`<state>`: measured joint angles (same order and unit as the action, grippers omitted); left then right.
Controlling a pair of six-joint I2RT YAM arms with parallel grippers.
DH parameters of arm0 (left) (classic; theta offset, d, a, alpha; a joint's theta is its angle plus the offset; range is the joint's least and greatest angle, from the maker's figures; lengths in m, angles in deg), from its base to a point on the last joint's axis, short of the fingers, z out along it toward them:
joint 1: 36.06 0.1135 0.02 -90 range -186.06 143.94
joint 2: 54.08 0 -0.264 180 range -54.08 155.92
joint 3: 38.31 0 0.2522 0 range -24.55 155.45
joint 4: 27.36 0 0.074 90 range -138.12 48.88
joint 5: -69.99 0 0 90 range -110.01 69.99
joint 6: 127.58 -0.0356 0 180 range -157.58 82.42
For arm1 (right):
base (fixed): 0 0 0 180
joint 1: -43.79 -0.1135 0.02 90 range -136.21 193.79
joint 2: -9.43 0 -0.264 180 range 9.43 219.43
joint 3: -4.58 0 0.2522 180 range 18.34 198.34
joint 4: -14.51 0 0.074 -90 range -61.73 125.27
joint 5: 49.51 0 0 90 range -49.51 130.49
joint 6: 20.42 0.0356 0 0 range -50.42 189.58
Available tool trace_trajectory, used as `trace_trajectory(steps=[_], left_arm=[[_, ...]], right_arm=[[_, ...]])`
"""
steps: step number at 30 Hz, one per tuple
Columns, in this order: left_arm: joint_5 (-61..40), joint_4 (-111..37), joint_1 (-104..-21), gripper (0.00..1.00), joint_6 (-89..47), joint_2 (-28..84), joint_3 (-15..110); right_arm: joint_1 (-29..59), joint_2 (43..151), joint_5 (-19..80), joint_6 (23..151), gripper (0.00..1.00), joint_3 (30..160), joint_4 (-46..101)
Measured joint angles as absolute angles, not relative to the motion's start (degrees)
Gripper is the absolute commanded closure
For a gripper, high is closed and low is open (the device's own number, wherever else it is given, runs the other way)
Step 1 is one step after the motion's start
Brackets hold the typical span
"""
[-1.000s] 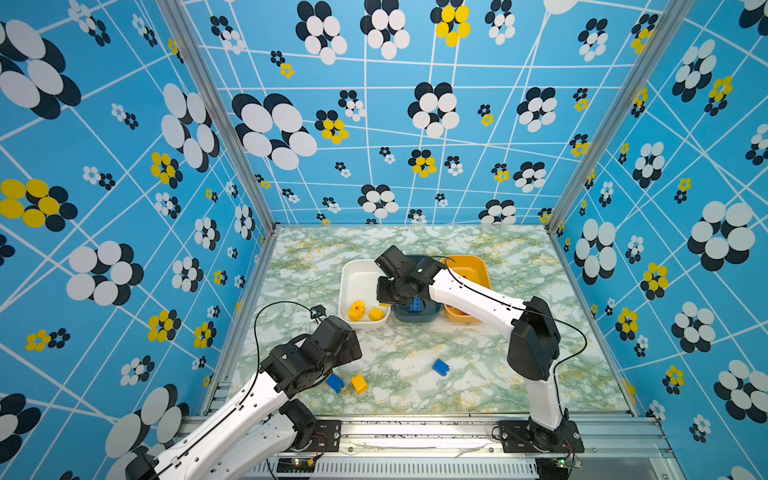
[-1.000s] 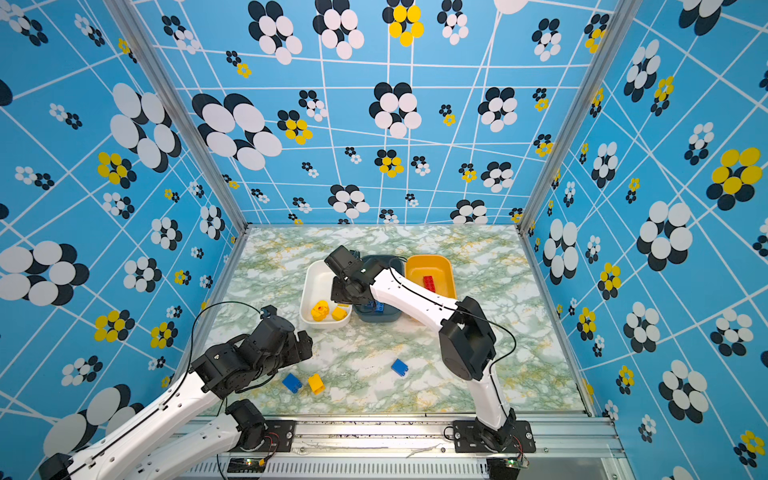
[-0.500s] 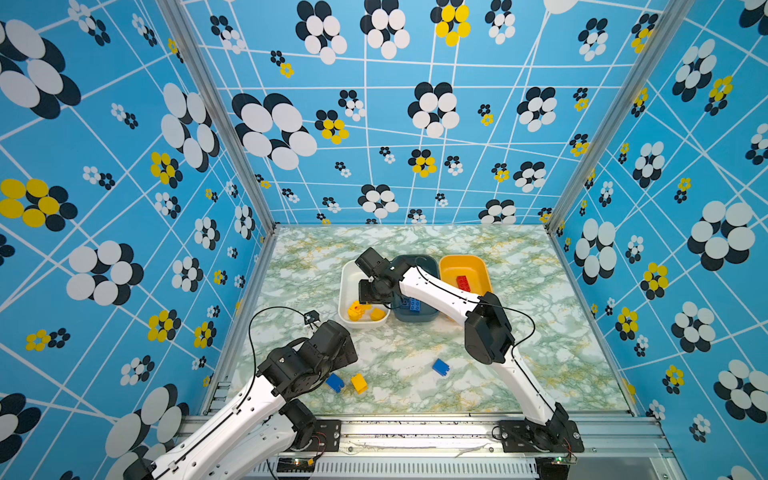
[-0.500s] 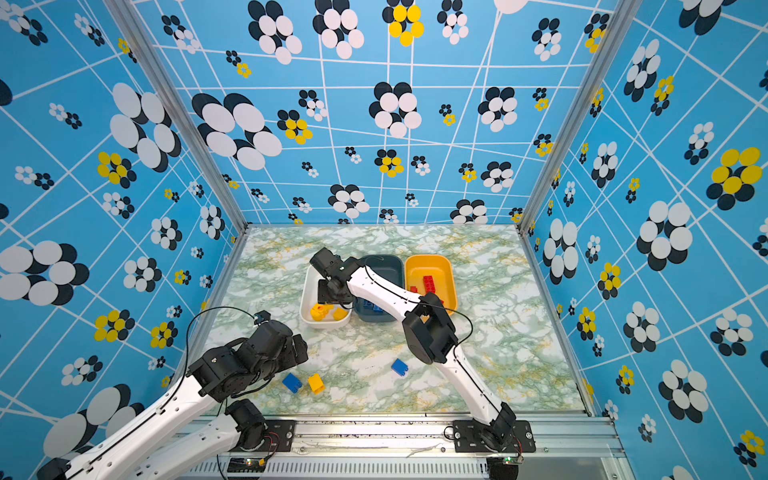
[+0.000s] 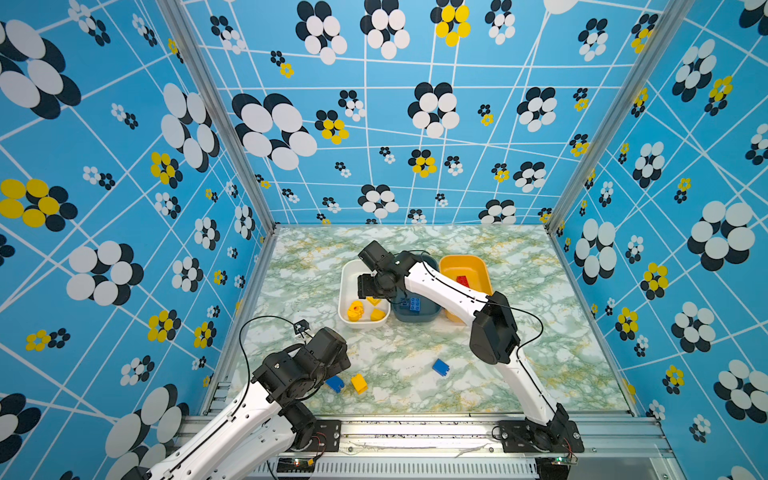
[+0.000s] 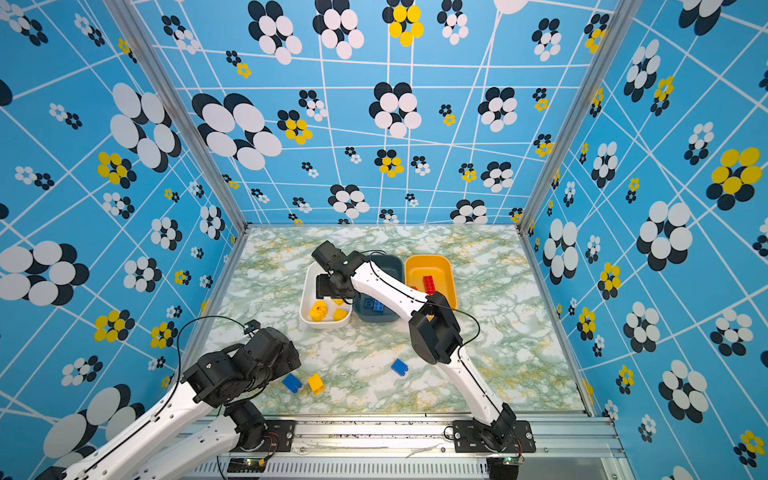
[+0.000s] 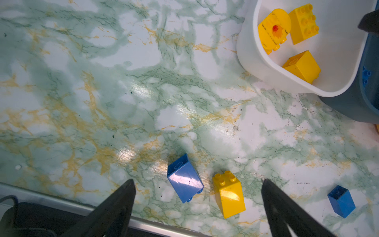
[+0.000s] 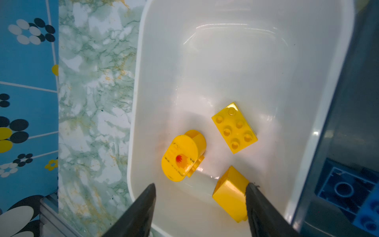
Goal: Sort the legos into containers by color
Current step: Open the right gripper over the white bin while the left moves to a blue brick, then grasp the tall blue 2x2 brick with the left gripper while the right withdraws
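Note:
Three containers stand in a row: a white tub (image 5: 343,299), a slate tub (image 5: 428,316) and a yellow-orange tub (image 5: 478,266). My right gripper (image 8: 202,184) hangs open over the white tub, holding nothing. Below it lie three yellow legos: a rounded one (image 8: 182,156), a studded one (image 8: 234,128) and a cube (image 8: 230,194) right beside one fingertip. Blue bricks (image 5: 413,304) lie in the slate tub and a red brick (image 5: 462,281) in the orange one. My left gripper (image 7: 197,181) is open above a blue brick (image 7: 184,178) and a yellow brick (image 7: 228,195) on the table.
Another blue brick (image 5: 441,367) lies alone on the marble table, right of the front pair. The metal front rail (image 7: 61,202) runs close behind my left fingers. Patterned walls enclose the table on three sides.
My right gripper shifted slightly left over the white tub and opened. A third yellow brick now lies in the white tub. The left arm barely moved.

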<state>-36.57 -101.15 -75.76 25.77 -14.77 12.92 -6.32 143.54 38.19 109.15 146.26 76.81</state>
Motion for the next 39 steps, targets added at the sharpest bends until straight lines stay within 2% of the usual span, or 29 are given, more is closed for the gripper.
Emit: trace_trajectory(steps=[8, 14, 23, 35, 39], left_arm=[[-36.11, -103.93, -77.09, 0.09, 33.23, -12.41, 12.53], [-35.28, -104.15, -79.1, 0.12, 40.55, -10.05, 11.89], [-32.26, -101.92, -79.69, 0.17, 49.53, -10.03, 7.22], [-28.92, -92.32, -79.21, 0.25, 52.44, -4.69, 0.92], [-28.72, -89.5, -78.43, 0.32, 52.22, -2.38, 0.92]], right_arm=[[-6.21, 129.02, 36.77, 106.83, 0.21, 135.97, 76.85], [-5.2, 117.88, 35.57, 105.76, 0.17, 120.84, 75.14], [-2.03, 105.29, 34.78, 107.79, 0.15, 98.66, 73.9], [1.86, 95.06, 35.3, 108.62, 0.14, 92.56, 73.92], [2.6, 93.09, 35.48, 109.24, 0.14, 90.64, 74.03]])
